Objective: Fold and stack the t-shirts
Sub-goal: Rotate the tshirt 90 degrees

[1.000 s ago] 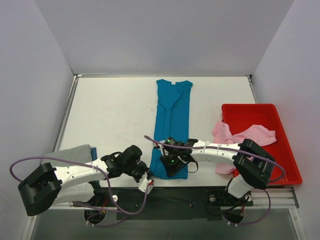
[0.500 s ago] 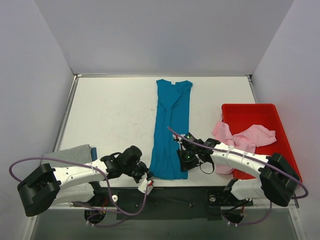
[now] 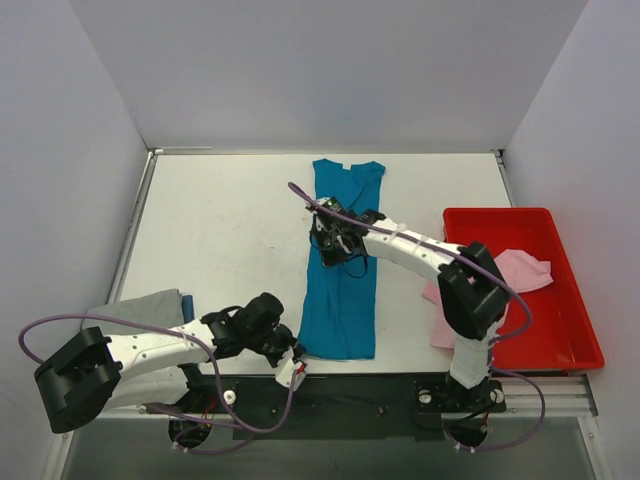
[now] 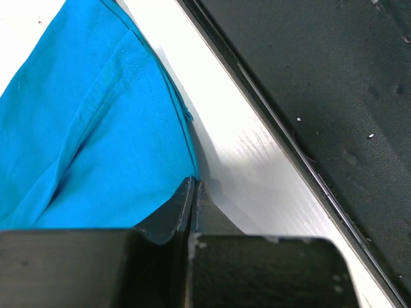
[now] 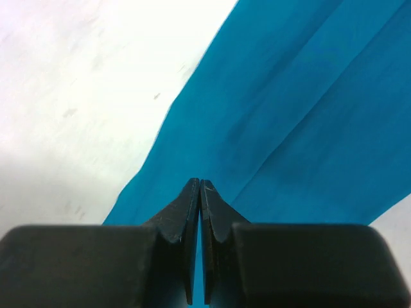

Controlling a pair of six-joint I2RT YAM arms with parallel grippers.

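The teal-blue t-shirt [image 3: 343, 270] lies on the table folded into a long narrow strip that runs from far to near. My right gripper [image 3: 332, 246] is shut and empty, low over the far half of the strip near its left edge [image 5: 212, 128]. My left gripper [image 3: 290, 348] is shut on the strip's near left corner [image 4: 96, 128], beside the hem. The pale pink t-shirt [image 3: 520, 268] lies crumpled in the red tray and hangs over its left wall. The light grey t-shirt [image 3: 140, 306] lies folded at the near left.
The red plastic tray [image 3: 520, 225] stands at the right of the table. The table's near edge and a dark rail [image 4: 308, 83] run just beside my left gripper. A purple cable [image 3: 310, 200] arcs from the right arm over the shirt's far end.
My right gripper has swung from the near end of the teal-blue strip to its far half. The strip's near end now lies uncovered and flat. The left arm has not moved.
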